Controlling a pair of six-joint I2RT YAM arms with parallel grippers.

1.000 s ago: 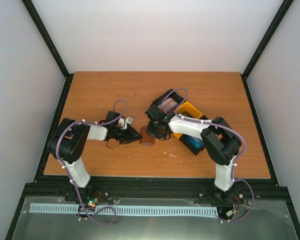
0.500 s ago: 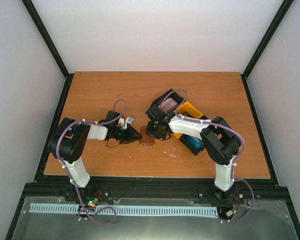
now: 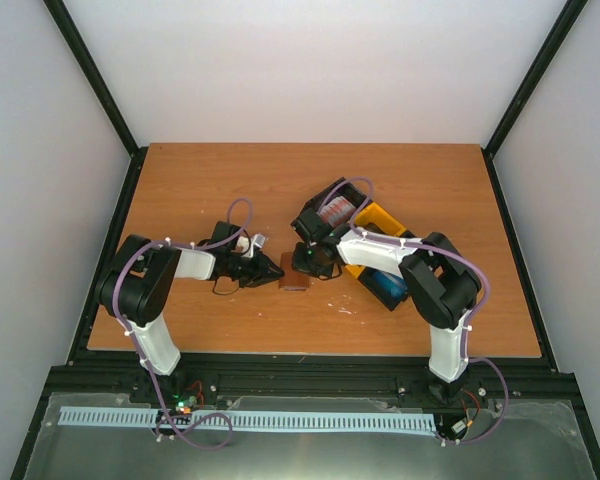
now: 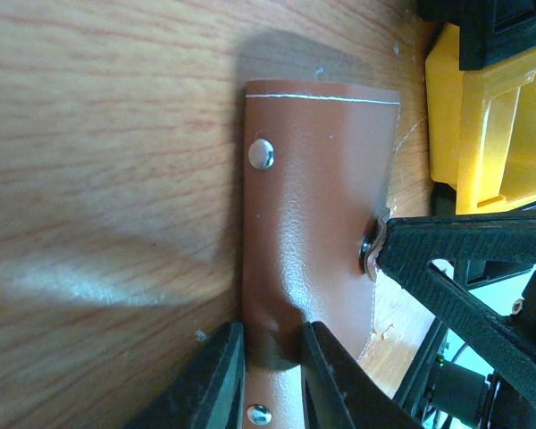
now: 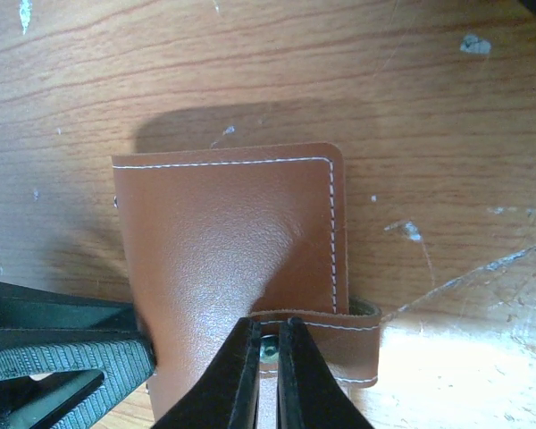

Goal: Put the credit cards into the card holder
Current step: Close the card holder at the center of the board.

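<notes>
The brown card holder (image 3: 294, 277) lies closed on the table between my two grippers. My left gripper (image 3: 276, 272) is shut on the holder's edge, denting the leather between its fingers, as the left wrist view shows (image 4: 268, 344). My right gripper (image 3: 310, 264) is shut on the holder's snap tab (image 5: 339, 326), fingers almost together (image 5: 268, 338). The right finger (image 4: 469, 255) also shows at the tab in the left wrist view. Red-and-white credit cards (image 3: 335, 211) lie in a black bin and blue cards (image 3: 388, 286) in another bin under the right arm.
A yellow bin (image 3: 382, 219) sits between the black bins (image 3: 317, 207) just right of the holder; it is also in the left wrist view (image 4: 482, 116). Both arms reach in close together near the table's middle. The wood surface is scratched.
My right gripper has shifted very slightly left at the snap tab. The left gripper and the holder have stayed put.
</notes>
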